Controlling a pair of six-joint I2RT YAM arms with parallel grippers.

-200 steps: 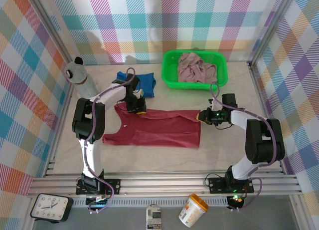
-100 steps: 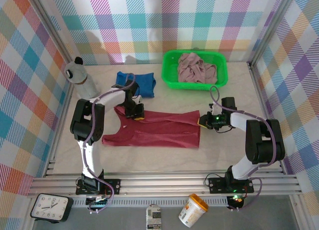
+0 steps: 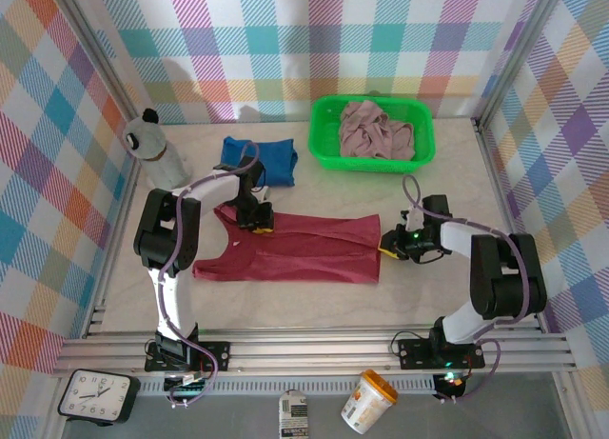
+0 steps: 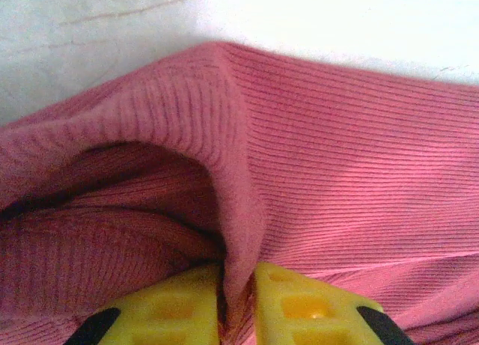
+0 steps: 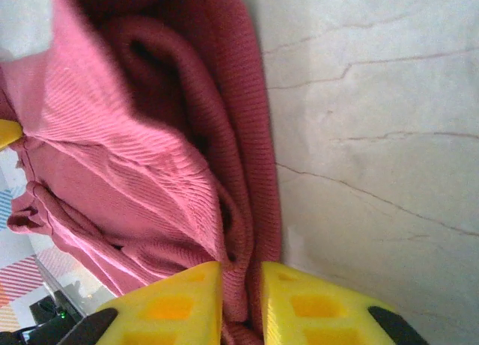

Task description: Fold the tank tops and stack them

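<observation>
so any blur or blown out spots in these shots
Left wrist: the table is blown out to near white, while the ribbing of the dark red tank top is crisp. Right wrist: the cloth at upper left is smeared soft, the marble veins sharp. Top external: even light, no glare.

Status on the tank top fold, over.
Left pincer part open around red tank top, far edge. Right pincer opening at its right end. Blue tank top folded beyond; pink tank top in green basket, both apart.
</observation>
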